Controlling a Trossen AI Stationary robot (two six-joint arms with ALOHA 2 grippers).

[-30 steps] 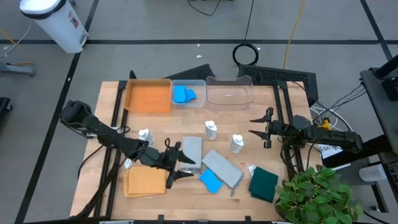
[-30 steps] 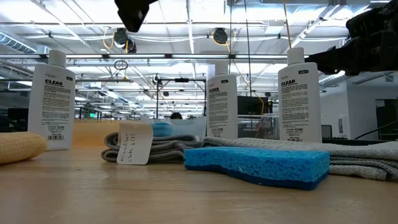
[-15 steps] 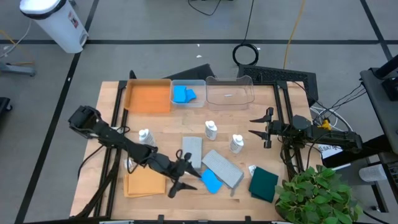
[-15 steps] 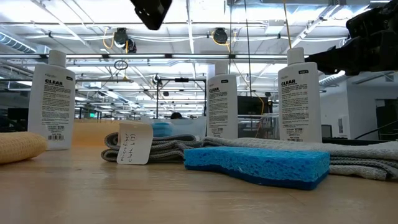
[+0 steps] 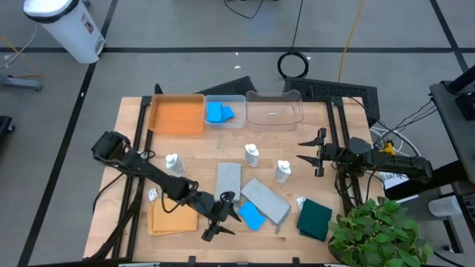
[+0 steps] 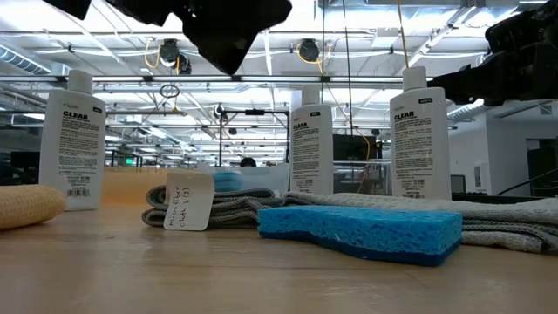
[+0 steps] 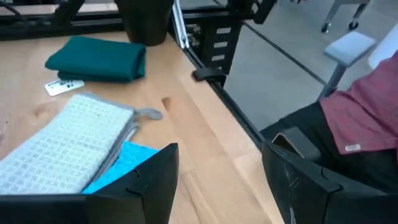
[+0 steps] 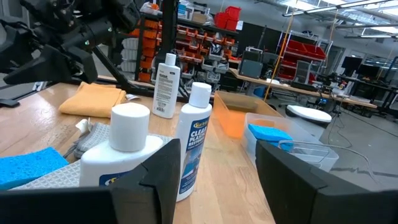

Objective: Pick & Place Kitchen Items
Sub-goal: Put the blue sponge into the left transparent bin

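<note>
A blue sponge (image 5: 252, 216) lies flat near the table's front edge, beside two grey cloths (image 5: 266, 200) (image 5: 228, 178). My left gripper (image 5: 225, 216) hangs open just left of the sponge and above the table, with nothing between its fingers (image 7: 217, 186). The sponge's corner (image 7: 121, 165) shows beside one finger. Three white bottles (image 5: 173, 163) (image 5: 252, 154) (image 5: 282, 170) stand upright mid-table. An orange cloth (image 5: 172, 217) lies front left and a dark green cloth (image 5: 315, 219) front right. My right gripper (image 5: 306, 151) waits open at the right edge.
At the far edge stand an orange tray (image 5: 177, 115), a clear bin (image 5: 236, 100) holding blue sponges (image 5: 219, 113), and an empty clear bin (image 5: 274, 110). A plant (image 5: 371, 233) crowds the front right corner. A person's red garment (image 7: 367, 118) shows beyond the table's near edge.
My left gripper has moved toward the table's near edge and somewhat right, sinking toward the blue sponge and rolling as it went. Its fingers stay open. Nothing on the table has shifted.
</note>
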